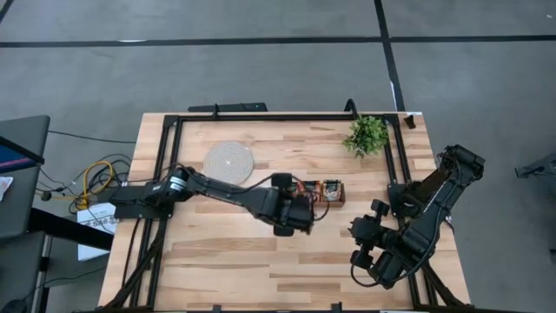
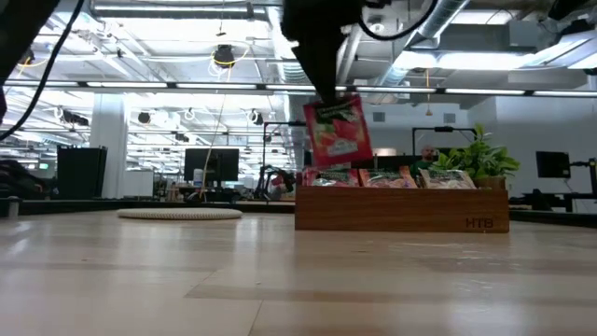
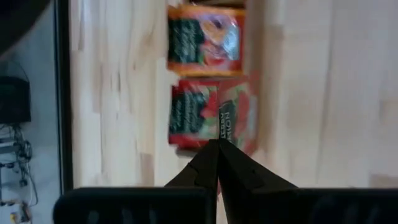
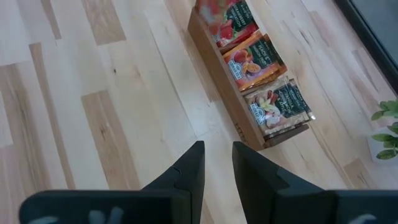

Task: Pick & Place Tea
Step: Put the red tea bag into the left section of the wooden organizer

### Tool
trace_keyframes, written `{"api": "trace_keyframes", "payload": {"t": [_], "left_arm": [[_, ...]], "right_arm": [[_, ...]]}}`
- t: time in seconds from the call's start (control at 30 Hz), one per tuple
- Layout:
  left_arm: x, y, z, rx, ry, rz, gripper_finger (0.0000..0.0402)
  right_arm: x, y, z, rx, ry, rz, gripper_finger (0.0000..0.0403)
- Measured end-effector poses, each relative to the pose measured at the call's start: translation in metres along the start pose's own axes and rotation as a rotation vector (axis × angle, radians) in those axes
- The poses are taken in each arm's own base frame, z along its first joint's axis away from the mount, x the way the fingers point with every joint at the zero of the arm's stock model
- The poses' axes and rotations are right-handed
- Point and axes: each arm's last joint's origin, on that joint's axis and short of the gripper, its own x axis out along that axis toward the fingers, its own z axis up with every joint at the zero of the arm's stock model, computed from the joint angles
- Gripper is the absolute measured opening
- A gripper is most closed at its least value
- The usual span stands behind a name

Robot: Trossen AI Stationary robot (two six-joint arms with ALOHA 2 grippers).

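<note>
My left gripper (image 3: 218, 147) is shut on a red tea sachet (image 3: 211, 115), which in the low view hangs as the red sachet (image 2: 337, 131) above the left end of the brown wooden tray (image 2: 401, 213). The tray (image 4: 217, 81) holds red, orange (image 4: 254, 61) and beige-green (image 4: 278, 106) sachets lying in its compartments. The left arm reaches to the table's middle, where its gripper (image 1: 300, 213) is just in front of the tray (image 1: 327, 191). My right gripper (image 4: 217, 158) stands open over bare wood near the table's right front, with nothing between its fingers. My left gripper pinches the red sachet at one edge (image 3: 219, 135) between its two fingertips, which come slanting down from above. The sachet hangs below the fingers by its upper edge (image 2: 326, 103), slightly tilted, lifted clear of the tray and the table.
A round white disc (image 1: 228, 159) lies at the table's far left of centre. A small green plant (image 1: 367, 135) stands at the far right, behind the tray. A black frame (image 1: 165, 174) runs around the table. Bare wood lies in front of the tray.
</note>
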Motion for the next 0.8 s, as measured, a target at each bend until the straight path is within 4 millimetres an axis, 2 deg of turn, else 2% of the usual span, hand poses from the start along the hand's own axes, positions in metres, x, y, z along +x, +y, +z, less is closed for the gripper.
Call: {"api": "trace_keyframes", "payload": {"t": [0.2,0.33,0.5,0.67,0.8], "left_arm": [[0.015,0.023,0.003,-0.014,0.031,-0.001,0.0],[0.02,0.031,0.003,-0.024,0.049,-0.037,0.0],[0.032,0.033,0.004,0.01,0.075,-0.05,0.0],[0.049,0.027,0.004,0.061,0.113,-0.053,0.0],[0.053,0.028,0.005,0.056,0.117,-0.052,0.0]], "right_arm": [[0.0,0.0,0.0,0.0,0.001,0.0,0.0075],[0.0,0.0,0.0,0.001,0.001,0.0,0.0075],[0.0,0.0,0.0,0.001,0.001,0.001,0.0075],[0.0,0.001,0.0,0.011,-0.002,0.014,0.0075],[0.0,0.002,0.0,0.012,-0.002,0.015,0.0075]]}}
